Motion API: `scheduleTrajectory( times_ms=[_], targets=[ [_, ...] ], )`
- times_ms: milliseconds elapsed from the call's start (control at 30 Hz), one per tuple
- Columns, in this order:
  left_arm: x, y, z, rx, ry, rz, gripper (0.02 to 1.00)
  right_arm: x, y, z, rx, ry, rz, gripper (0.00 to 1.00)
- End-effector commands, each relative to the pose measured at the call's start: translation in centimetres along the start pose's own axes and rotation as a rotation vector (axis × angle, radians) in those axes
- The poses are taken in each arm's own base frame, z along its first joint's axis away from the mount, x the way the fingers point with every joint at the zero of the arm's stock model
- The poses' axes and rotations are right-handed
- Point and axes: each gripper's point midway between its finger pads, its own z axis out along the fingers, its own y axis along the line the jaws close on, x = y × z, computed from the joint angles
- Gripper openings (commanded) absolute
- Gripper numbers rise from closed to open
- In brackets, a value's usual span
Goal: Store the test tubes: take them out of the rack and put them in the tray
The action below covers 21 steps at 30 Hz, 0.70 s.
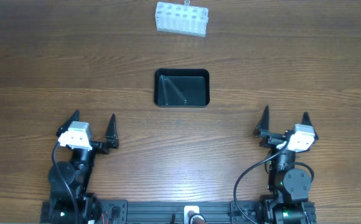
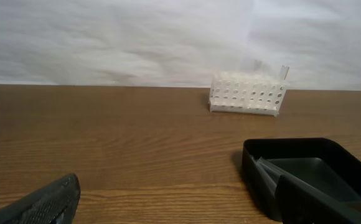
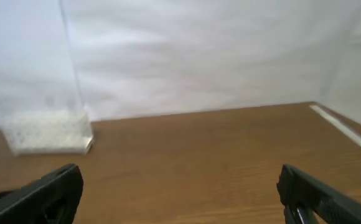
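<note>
A wooden table (image 1: pixel 43 74) spreads under two robot arms based at the 6 o'clock edge. The left claw (image 1: pixel 94 116) is at 8 o'clock and the right claw (image 1: pixel 285 112) at 4 o'clock, both spread wide, holding nothing and well apart from the work. The black tray (image 1: pixel 182 71) sits just toward 12 o'clock from the table's centre, and the white rack (image 1: pixel 181 18) stands well beyond it at the 12 o'clock edge. Clear tubes (image 1: pixel 175 92) lie slanted inside the tray, at least two by the look of it. Two upright tubes poke above the rack in the left wrist view; how many more remain there cannot be told. The job appears part done and between picks. The next move likely calls for one arm to reach past the tray to the rack, close narrowly on one standing tube's top, and draw it straight up so the light rack neither tips nor drags.
</note>
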Motion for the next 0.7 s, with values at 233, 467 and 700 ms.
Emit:
scheduleTrajectory(
  times_ms=[233, 467, 700],
  targets=[
    [0.2, 0.0, 0.0, 0.006, -0.003, 0.018, 1.000, -2.9, 0.8, 5.3, 0.041, 0.108, -0.027, 0.993],
    [0.2, 0.0, 0.0, 0.006, -0.003, 0.018, 1.000, -2.2, 7.8, 13.1, -0.095, 0.264, -0.114, 0.991],
    [0.2, 0.0, 0.0, 0.006, -0.003, 0.018, 1.000, 1.2, 17.2, 18.4, -0.228, 0.370, -0.103, 0.991]
  ],
)
